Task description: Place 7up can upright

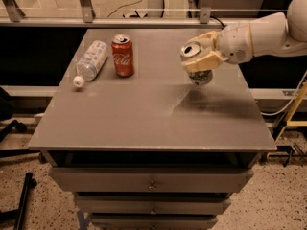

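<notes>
The arm reaches in from the right, and its tool (199, 61) is clamped around the 7up can (201, 77), holding it over the right side of the desk (144, 119). The can is tilted, its silver top leaning to the left, and its shadow falls just beneath it. Well apart, at the far left, a red Coca-Cola can (123, 56) stands upright just beside a clear bottle (90, 61) lying on its side.

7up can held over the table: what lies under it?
Under the pale silver-green aluminium 7up can, clamped in the cream two-finger gripper, only bare grey tabletop and the can's shadow show. The fingers cover its midsection.
</notes>
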Controlling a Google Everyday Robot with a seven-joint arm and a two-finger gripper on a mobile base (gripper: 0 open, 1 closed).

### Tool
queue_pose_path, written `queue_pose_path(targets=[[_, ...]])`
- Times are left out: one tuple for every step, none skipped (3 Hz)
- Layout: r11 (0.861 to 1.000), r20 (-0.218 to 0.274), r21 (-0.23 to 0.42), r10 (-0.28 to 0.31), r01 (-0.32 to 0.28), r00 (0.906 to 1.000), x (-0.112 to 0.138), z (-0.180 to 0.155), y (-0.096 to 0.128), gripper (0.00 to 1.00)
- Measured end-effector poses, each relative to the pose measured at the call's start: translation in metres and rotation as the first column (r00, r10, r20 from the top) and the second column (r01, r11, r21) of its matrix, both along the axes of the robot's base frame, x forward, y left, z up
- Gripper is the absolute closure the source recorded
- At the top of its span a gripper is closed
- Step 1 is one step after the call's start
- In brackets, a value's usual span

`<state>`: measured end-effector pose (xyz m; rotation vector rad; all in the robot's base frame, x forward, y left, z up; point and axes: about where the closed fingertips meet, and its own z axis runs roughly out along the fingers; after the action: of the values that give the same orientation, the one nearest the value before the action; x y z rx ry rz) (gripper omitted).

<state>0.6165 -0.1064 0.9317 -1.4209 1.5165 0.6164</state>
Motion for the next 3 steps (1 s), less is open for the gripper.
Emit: queue_pose_path(targets=[[0.995, -0.034, 0.103, 0.0, 0.003, 0.9994, 0.0023, -0.0021, -0.0024, 1.0], [0.975, -0.04, 0.222, -0.013, 0.022, 0.9991, 0.0032, -0.0076, -0.0055, 1.0], [0.957, -0.039, 0.288, -0.029, 0.039, 0.9988, 0.004, -0.012, -0.0073, 1.0]])
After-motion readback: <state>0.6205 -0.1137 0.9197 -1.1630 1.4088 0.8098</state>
